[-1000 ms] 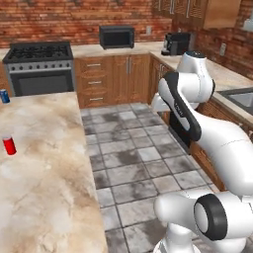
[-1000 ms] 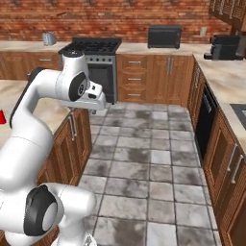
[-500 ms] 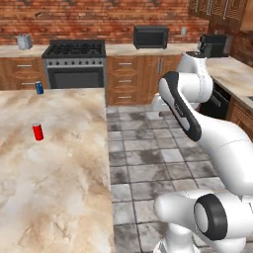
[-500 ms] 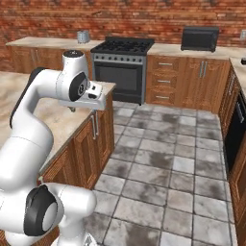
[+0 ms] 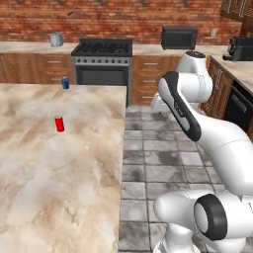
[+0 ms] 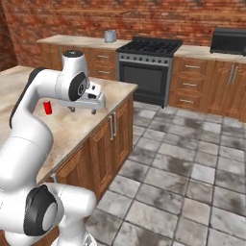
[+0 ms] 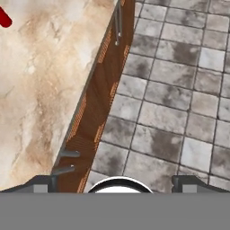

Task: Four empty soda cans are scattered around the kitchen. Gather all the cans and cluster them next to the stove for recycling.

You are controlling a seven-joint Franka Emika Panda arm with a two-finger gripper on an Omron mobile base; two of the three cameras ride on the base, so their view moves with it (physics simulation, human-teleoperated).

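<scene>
Spanning the left of the left base view, a marble island (image 5: 59,188), its cabinet side dropping to a wide tiled floor (image 5: 163,153) that is leaving plenty of room for driving. Sitting against the brick back wall, the stove (image 5: 103,62), with marble-topped counter (image 5: 29,47) on both sides, probably roomy enough for clustering cans. Hanging over the island's floor-side edge, the gripper (image 6: 81,110), jaws spread wide and carrying nothing, pointing downward. Standing upright well in from every island edge, a red soda can (image 5: 60,124), well apart from the gripper and likely the nearest pickup; showing also as a red sliver (image 7: 4,18) in the hand view's corner. Standing near the island's far edge, a small blue can (image 5: 65,83). Resting on the back counter left of the stove, a grey canister (image 5: 56,39).
</scene>
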